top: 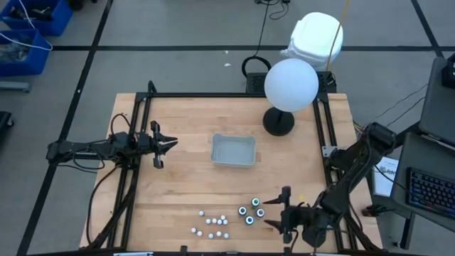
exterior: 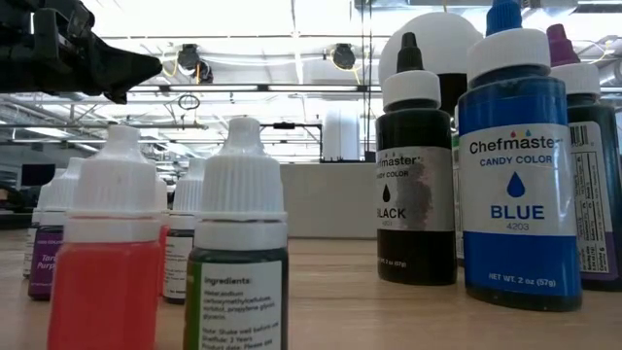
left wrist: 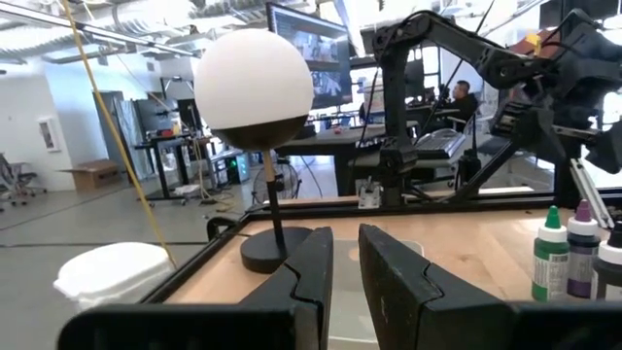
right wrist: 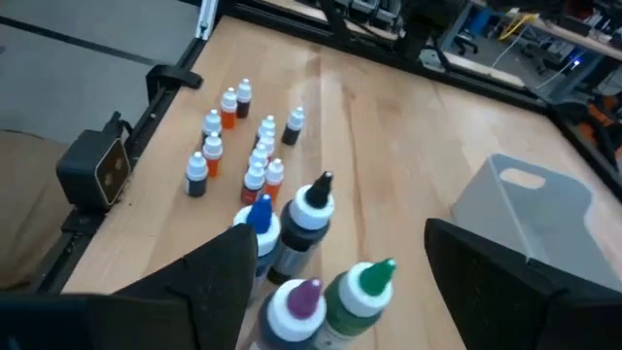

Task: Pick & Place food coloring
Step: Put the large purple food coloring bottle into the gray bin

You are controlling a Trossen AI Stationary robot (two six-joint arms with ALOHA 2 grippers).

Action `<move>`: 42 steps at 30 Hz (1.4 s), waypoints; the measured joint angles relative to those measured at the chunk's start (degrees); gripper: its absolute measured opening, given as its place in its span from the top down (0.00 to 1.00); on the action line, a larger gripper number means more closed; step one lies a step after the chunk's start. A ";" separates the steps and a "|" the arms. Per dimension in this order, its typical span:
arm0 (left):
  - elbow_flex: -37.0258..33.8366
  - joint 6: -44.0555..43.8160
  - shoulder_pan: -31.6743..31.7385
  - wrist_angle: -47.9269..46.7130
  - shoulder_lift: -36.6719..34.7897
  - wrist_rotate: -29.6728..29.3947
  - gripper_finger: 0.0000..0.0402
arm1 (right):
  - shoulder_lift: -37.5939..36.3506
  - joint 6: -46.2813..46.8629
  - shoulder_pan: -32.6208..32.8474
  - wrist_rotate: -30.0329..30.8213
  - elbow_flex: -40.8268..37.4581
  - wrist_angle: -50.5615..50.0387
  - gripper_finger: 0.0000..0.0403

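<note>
While the right gripper [top: 273,214] sits at the lower right of the high view with its fingers spread wide and holding nothing, the four bigger food coloring bottles [top: 251,210] stand upright just beside it, clustered and near touching. In the right wrist view the green-capped bottle [right wrist: 358,292], purple one [right wrist: 296,306], blue one [right wrist: 259,226] and black one [right wrist: 309,216] sit between the open fingers. Small dropper bottles [top: 212,225] scatter lower centre, left of the cluster, several bunched close together. Likely light, rigid plastic, smooth labelled sides, tippy; best grip is round the body below the cap, one at a time. Grey tray [top: 233,151] sits mid-frame, nothing in it. Left gripper [top: 170,143] waits centre-left, fingers nearly together, clamped on nothing. Globe lamp [top: 290,85] stands upper centre.
</note>
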 joint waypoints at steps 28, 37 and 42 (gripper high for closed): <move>0.02 2.47 0.00 0.11 0.00 -2.26 0.84 | 3.61 8.38 0.29 0.16 -16.81 28.58 0.31; 0.02 2.46 0.00 -0.22 0.00 -2.67 0.84 | 9.78 3.81 0.12 -0.07 -16.81 36.97 0.31; 0.02 2.44 0.00 -0.26 0.00 -2.99 0.84 | 11.35 3.76 -0.51 0.02 -16.81 38.65 0.31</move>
